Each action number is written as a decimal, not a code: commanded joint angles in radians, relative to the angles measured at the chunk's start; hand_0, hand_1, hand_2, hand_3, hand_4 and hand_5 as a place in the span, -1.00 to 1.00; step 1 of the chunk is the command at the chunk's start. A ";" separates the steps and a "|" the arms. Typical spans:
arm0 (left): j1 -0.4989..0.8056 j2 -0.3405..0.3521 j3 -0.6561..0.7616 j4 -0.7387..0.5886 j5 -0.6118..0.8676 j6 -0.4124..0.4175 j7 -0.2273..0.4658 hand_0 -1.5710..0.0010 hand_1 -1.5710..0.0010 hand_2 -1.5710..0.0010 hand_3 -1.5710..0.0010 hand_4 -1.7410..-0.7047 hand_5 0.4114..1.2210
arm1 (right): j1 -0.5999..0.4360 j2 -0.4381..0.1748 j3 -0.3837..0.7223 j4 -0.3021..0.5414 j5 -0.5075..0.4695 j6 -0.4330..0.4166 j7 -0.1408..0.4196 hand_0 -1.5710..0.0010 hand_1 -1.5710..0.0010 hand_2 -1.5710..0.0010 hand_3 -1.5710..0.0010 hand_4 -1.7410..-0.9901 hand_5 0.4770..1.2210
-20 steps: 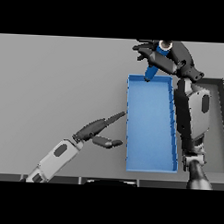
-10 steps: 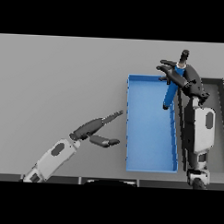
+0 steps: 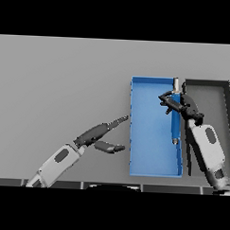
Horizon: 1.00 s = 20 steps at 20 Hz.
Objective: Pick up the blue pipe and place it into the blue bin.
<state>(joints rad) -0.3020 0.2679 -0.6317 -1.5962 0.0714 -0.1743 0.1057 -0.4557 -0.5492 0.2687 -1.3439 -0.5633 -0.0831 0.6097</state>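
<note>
- The right hand (image 3: 180, 103) sits over the right wall of the bin (image 3: 150, 161), near its far end, fingers curled around the pipe (image 3: 175, 120).
- Where the hand crosses the pipe, that stretch of it is hidden; whether the thumb closes on the far side cannot be made out.
- The pipe runs lengthwise along the inside of the bin's right wall, a grey tip at the far end poking past the hand and a small pale tip at the near end.
- Whether the pipe already rests on the bin floor or hangs just above it is hard to tell from this angle.
- The right hand covers part of the bin's right wall and the left edge of the dark tray (image 3: 221, 90) just beside it; the tray's near end is also hidden by the arm.
- The left hand (image 3: 101, 136) shows left of the bin, fingers straight and relaxed, holding nothing, fingertips near the bin's left wall but apart from it.
- All stands on the grey counter (image 3: 57, 81).
</note>
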 commanded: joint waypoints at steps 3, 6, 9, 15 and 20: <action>0.002 0.003 -0.001 -0.015 0.006 -0.002 -0.001 1.00 1.00 1.00 1.00 0.76 -0.84 | -0.051 -0.111 0.176 0.053 -0.244 -0.114 0.000 -0.19 -0.13 -0.09 0.34 -0.10 0.83; 0.002 0.001 0.001 -0.017 0.009 0.000 0.005 1.00 1.00 1.00 1.00 0.77 -0.84 | -0.112 -0.195 0.322 0.046 -0.362 -0.128 0.000 0.39 0.42 0.44 0.66 0.27 0.78; 0.013 0.004 -0.011 -0.025 -0.003 0.002 -0.003 1.00 1.00 1.00 1.00 0.76 -0.84 | -0.124 -0.232 0.389 0.011 -0.274 -0.062 0.000 0.69 0.70 0.72 0.83 0.43 0.41; 0.005 0.005 -0.001 -0.015 0.004 0.001 -0.003 1.00 1.00 1.00 1.00 0.76 -0.85 | -0.137 -0.262 0.425 -0.018 -0.230 -0.063 0.000 0.90 0.92 0.93 0.95 0.45 -0.03; 0.003 0.006 0.000 -0.022 -0.006 0.011 -0.004 1.00 1.00 1.00 1.00 0.77 -0.86 | -0.140 -0.242 0.429 -0.013 -0.227 -0.076 -0.015 0.97 0.97 0.98 0.99 0.50 -0.18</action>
<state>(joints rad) -0.2993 0.2737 -0.6316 -1.6179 0.0660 -0.1632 0.0995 -0.5952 -0.7908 0.6974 -1.3574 -0.7907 -0.1585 0.5938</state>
